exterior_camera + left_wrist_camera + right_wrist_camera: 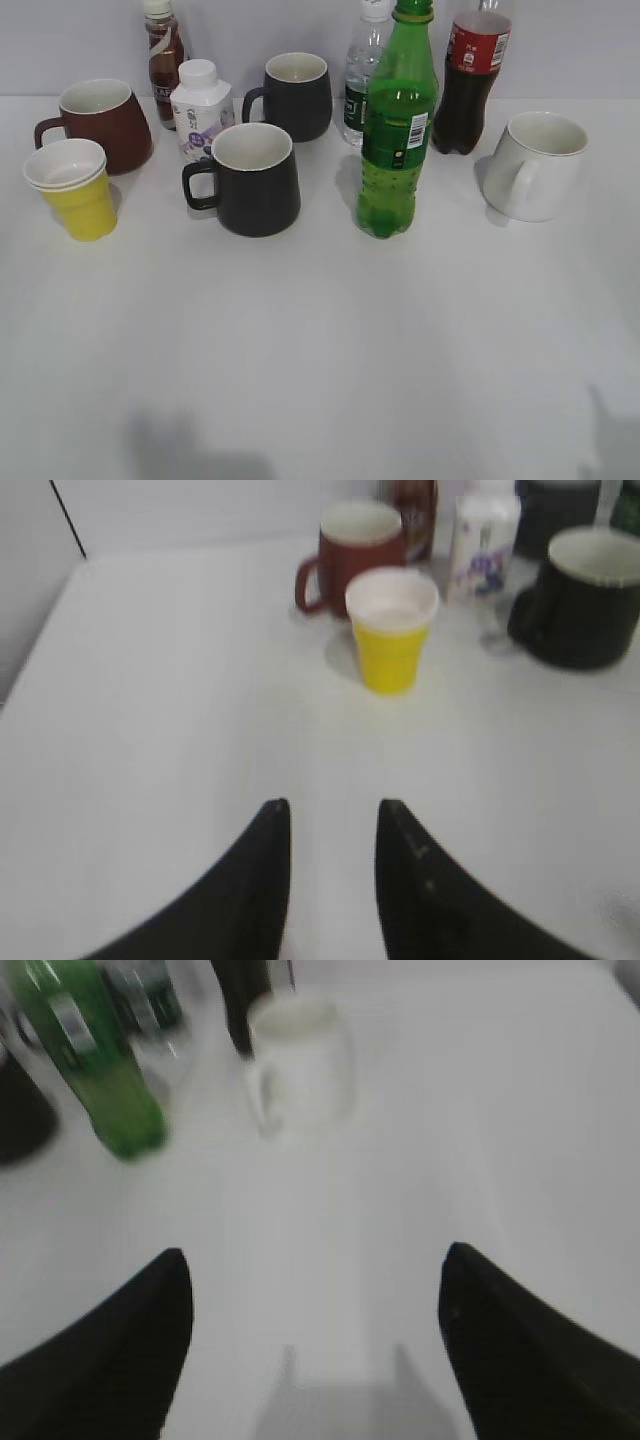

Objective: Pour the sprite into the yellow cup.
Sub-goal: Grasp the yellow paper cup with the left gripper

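Right wrist view shows the right hand (312,1290) spread wide and empty over the white desk (330,340), with the sprite (397,125) ahead to its left, upright, cap on top. The left hand (333,825), fingers slightly apart and holding nothing, faces the yellow cup (391,628), which stands mouth-up straight ahead, beside a dark red mug (348,552).

From my station: left gripper (332,825) shows two matte black fingers (240,895), curved, tapering to rounded tips; right gripper (315,1270) same black, broader curved fingers (520,1345), blurred; no cables, screws, markings I can make out; arms unseen in exterior view.
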You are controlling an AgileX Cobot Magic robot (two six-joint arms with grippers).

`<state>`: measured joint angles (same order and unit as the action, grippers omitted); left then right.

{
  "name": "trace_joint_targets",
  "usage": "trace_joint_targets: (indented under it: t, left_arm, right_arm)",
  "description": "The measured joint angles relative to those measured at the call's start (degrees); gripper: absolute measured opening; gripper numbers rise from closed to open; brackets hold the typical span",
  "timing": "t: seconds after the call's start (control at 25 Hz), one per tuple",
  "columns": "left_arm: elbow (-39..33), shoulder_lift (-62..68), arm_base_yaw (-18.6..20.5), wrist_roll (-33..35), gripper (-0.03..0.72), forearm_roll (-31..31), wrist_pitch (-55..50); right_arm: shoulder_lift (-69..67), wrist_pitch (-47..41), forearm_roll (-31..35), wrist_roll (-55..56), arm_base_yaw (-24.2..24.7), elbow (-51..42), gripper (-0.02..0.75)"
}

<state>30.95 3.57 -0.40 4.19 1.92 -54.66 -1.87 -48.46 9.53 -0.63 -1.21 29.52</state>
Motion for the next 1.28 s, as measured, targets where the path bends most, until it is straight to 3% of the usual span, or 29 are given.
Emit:
trace_joint_targets:
  t: [0.24,0.48,0.76,0.92,1.12,1.28]
  left_arm:
    - [-2.2,8.5,0.0,0.0,0.241,-0.2,15.7]
    - [-5.3,22.7,0.0,0.0,0.260,1.6,34.8]
    - [-5.5,46.3,0.0,0.0,0.453,3.1,55.9]
    - [-5.5,55.7,0.0,0.0,0.505,5.1,61.7]
    - [-5.8,63.2,0.0,0.0,0.513,6.5,62.8]
    - [-9.2,65.1,0.0,0.0,0.514,9.5,66.7]
  right_arm:
    - [-9.8,13.2,5.1,-6.7,-1.1,-1.3,0.575]
    - [-19.9,25.0,6.2,-11.4,-7.2,-1.9,0.575]
    - [-37.4,35.3,7.1,-13.7,-13.9,-1.9,0.575]
    - [-47.4,40.6,7.1,-14.5,-15.8,-1.9,0.575]
    - [-55.9,49.0,7.6,-14.6,-16.6,-2.0,0.561]
    - [-61.4,54.5,7.3,-14.6,-20.5,-2.0,0.531]
